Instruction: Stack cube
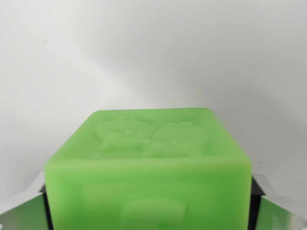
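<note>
- Filling the lower half of the wrist view, from about 9 o'clock round through 6 to 3 o'clock, the green cube (148, 167) sits squarely between the two fingers of the hand (148, 211).
- Hand state: clamped on the green cube. A finger (24, 213) shows at 8 o'clock and its partner at 4 o'clock, each pressed flush against a side face of the cube with no gap visible.
- Reason for the hold, as a judgement: the symmetric side grip leaves the underside free, so the cube can be set flat onto another block. The second block is not in view, and whether the cube is lifted or resting cannot be told from this view.
- Material of the cube: translucent, soft-looking plastic or rubber, matt, with rounded edges and corners. It should tolerate a firm pinch but may give slightly under pressure.
- Relief: the top face carries raised moulded figures inside a shallow frame. The near face at 6 o'clock bears an embossed rounded shape, cut off by the picture's edge and unreadable.
- Fingers: pale metallic pads with a faint green reflection, backed by dark mounts.
- Background: a plain white surface (153, 52) from 10 to 2 o'clock, featureless; tabletop or wall cannot be told.
</note>
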